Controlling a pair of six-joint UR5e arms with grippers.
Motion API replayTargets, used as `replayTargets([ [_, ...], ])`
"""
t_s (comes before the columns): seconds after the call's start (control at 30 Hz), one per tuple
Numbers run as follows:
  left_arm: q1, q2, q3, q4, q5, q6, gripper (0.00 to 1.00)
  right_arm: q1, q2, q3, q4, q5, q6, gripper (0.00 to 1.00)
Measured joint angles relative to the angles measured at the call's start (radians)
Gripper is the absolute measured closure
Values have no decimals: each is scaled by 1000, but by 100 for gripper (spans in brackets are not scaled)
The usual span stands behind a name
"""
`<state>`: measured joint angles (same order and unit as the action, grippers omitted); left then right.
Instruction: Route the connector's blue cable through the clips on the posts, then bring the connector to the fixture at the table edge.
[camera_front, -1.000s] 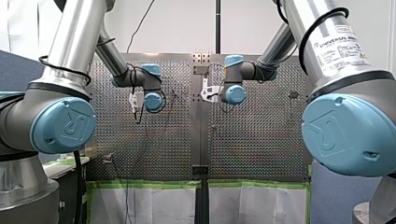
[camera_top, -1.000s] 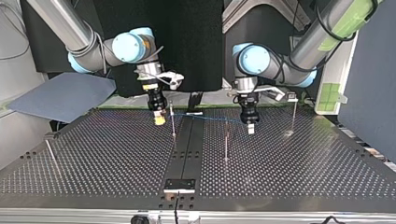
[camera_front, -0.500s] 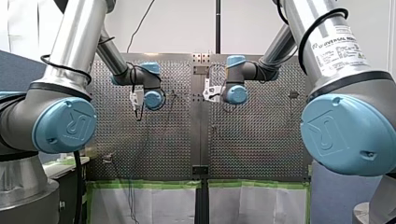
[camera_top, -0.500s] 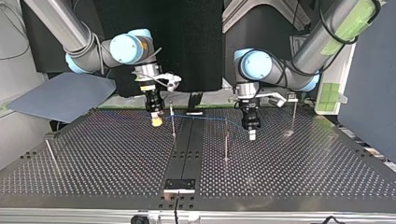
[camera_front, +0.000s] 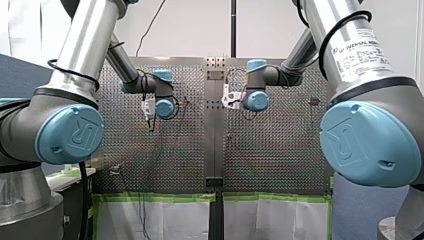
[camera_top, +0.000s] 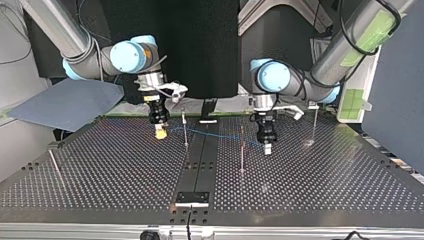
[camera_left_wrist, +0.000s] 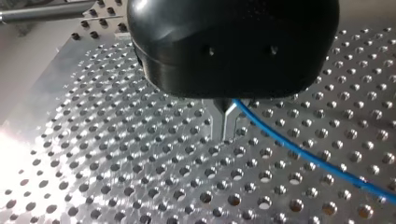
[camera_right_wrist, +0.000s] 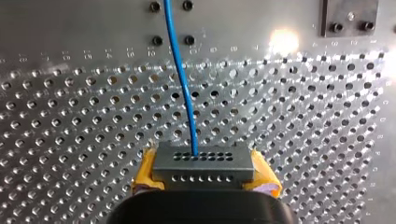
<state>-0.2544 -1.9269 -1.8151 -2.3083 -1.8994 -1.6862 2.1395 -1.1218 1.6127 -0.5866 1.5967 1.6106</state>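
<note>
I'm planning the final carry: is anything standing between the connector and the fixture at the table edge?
Nothing visible does. In the top view the connector, in my right gripper, has bare table toward the fixture; the nearest post stands beside that line.

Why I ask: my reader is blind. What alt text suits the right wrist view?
My right tool grips a grey rectangular connector block between its yellow pads. A thin blue cable runs from the block's face straight ahead over the perforated metal table.
</note>
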Motion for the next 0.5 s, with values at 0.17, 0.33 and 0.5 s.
replayTargets([
  [0.17, 15, 0, 0, 1, 1, -4, 100, -16, 1, 0, -2, -12, 0, 100],
  [0.33, 30, -1, 1, 1, 7, -5, 100, -31, 2, -2, -10, -32, 2, 100],
  [0.5, 39, -2, 4, 1, 29, -6, 100, -41, 4, -12, -14, -49, 4, 100],
])
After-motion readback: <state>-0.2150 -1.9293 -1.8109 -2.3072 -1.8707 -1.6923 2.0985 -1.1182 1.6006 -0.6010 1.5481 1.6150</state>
